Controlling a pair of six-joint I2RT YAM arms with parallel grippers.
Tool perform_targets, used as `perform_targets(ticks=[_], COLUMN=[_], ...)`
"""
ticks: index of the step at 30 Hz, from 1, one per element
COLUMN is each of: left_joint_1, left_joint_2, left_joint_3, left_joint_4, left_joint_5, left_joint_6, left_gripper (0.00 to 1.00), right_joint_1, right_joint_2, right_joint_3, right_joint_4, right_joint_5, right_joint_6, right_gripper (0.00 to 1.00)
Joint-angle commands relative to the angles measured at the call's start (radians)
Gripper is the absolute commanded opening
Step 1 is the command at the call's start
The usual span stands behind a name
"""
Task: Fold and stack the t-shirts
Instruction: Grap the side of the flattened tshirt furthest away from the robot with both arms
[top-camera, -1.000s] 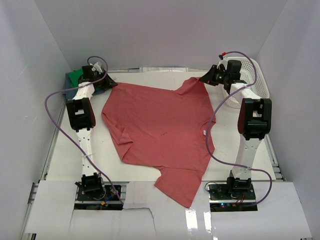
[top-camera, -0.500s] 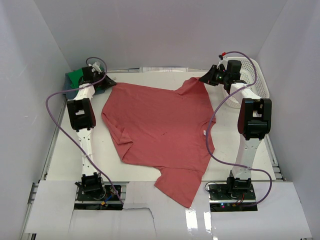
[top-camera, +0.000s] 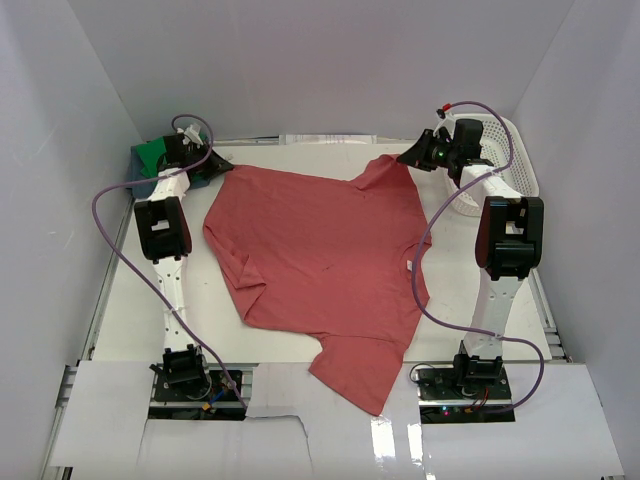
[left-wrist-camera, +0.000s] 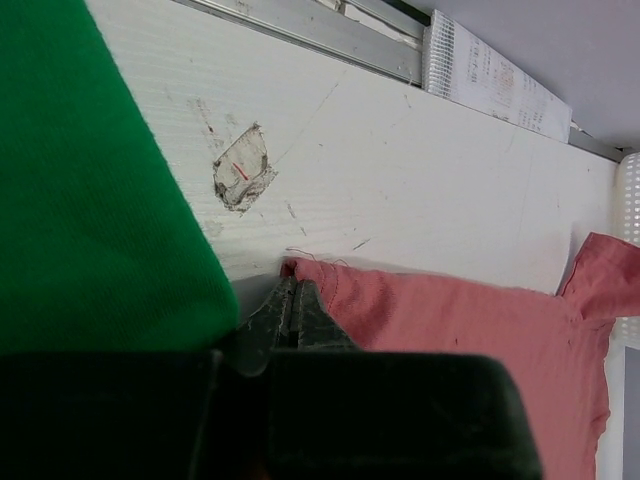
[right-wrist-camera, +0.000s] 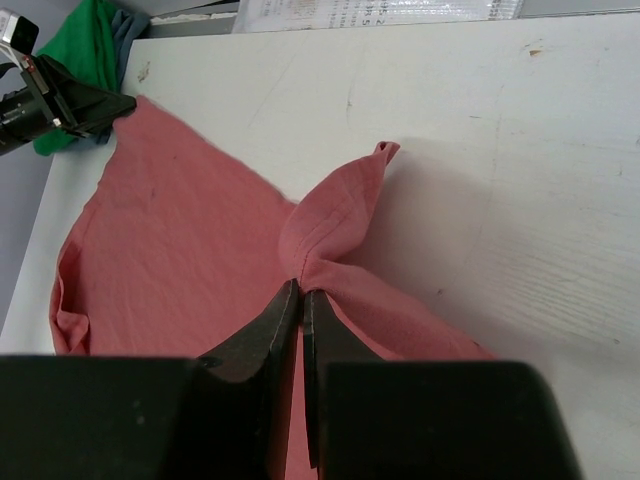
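Observation:
The brick-red t-shirt (top-camera: 320, 255) lies spread across the table, its lower end hanging over the near edge. My left gripper (top-camera: 216, 166) (left-wrist-camera: 293, 287) is shut on the shirt's far left corner (left-wrist-camera: 300, 268), low on the table. At the far right, my right gripper (top-camera: 408, 158) (right-wrist-camera: 302, 290) is shut on a pinched fold of the same shirt (right-wrist-camera: 335, 215), which is lifted slightly. A bright green t-shirt (top-camera: 150, 155) (left-wrist-camera: 90, 200) lies folded in the far left corner. Blue-grey cloth (right-wrist-camera: 127, 27) shows beside it.
A white lattice basket (top-camera: 512, 150) stands at the far right, just behind the right arm. A metal rail and a printed sheet (left-wrist-camera: 495, 75) run along the back wall. White walls close in on both sides of the table (top-camera: 130, 300).
The left gripper's jaws have closed on the red shirt's far left corner. The right gripper keeps its pinch and the shirt has hardly moved.

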Motion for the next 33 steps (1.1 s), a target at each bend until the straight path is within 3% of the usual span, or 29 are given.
perform_targets(ticks=[1,23,33], left_joint_1=[0.009,0.009,0.008], left_joint_2=[-0.065,-0.226,-0.309], left_joint_3=[-0.003,-0.119,-0.242], left_joint_4=[0.014,0.095,0.153], left_joint_5=[0.028,0.052,0.050], left_joint_6=[0.013,0.033,0.036], left_gripper=[0.00,0.00,0.00], right_joint_1=[0.000,0.002,0.002], right_joint_2=[-0.036,-0.170,-0.246], right_joint_3=[0.043,-0.074,-0.167], right_joint_4=[-0.004,-0.007,-0.007], right_joint_5=[-0.030,-0.065,-0.077], right_joint_6=[-0.018,-0.039,-0.039], right_gripper=[0.08,0.08,0.08])
